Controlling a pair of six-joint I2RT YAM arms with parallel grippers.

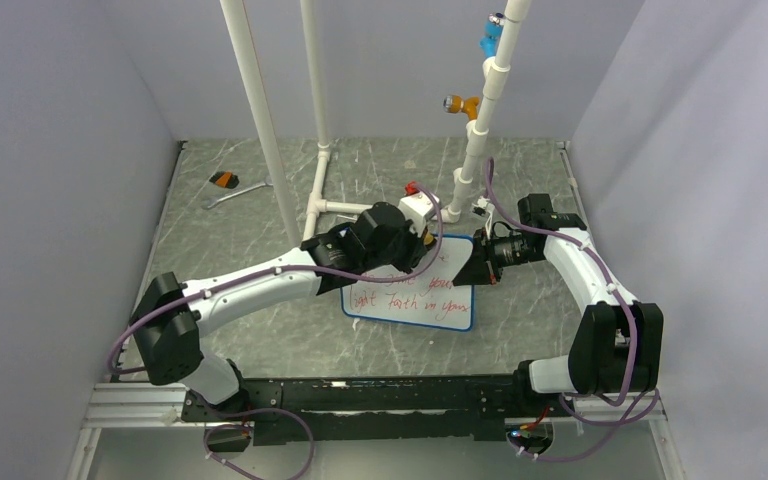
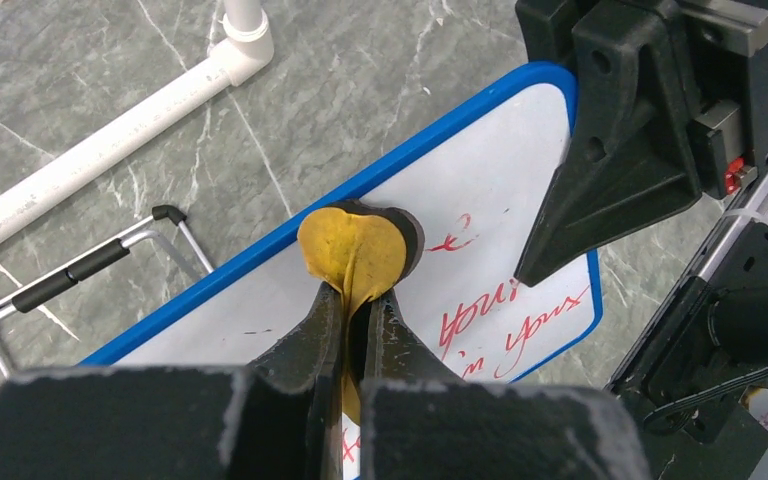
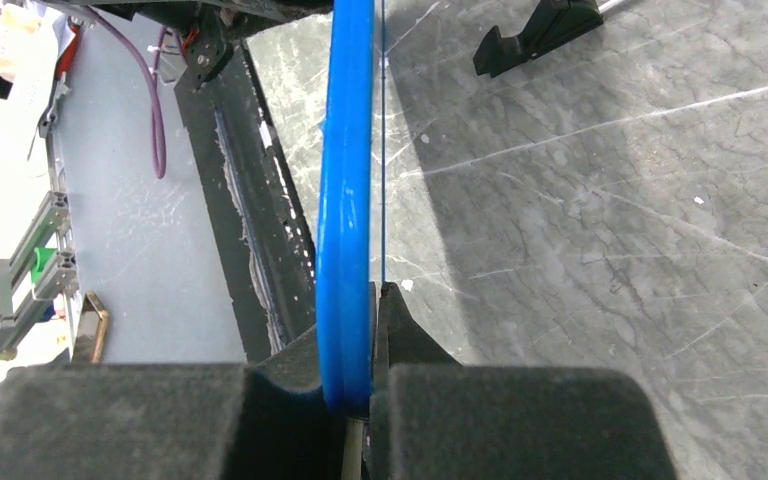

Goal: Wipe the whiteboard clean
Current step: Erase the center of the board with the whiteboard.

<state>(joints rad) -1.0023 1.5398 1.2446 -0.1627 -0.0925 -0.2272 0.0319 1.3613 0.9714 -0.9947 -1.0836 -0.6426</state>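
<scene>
Whiteboard [image 1: 415, 302] sits mid-table [image 1: 290, 335], red handwriting across its face. We see the right gripper [image 3: 370, 300] clamped on its blue frame at the right edge. The left gripper [image 2: 357, 300] is pinched on a yellow cloth [image 2: 350, 245] touching the board's far edge.

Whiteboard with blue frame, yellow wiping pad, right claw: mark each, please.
Blue-framed rectangular whiteboard [image 1: 410, 302]: top external view, written white face.
Yellow wiping pad [image 2: 352, 250]: left wrist view, middle of folded face.
Right claw [image 3: 359, 335]: right wrist view, between fingertips pinching the frame.
</scene>
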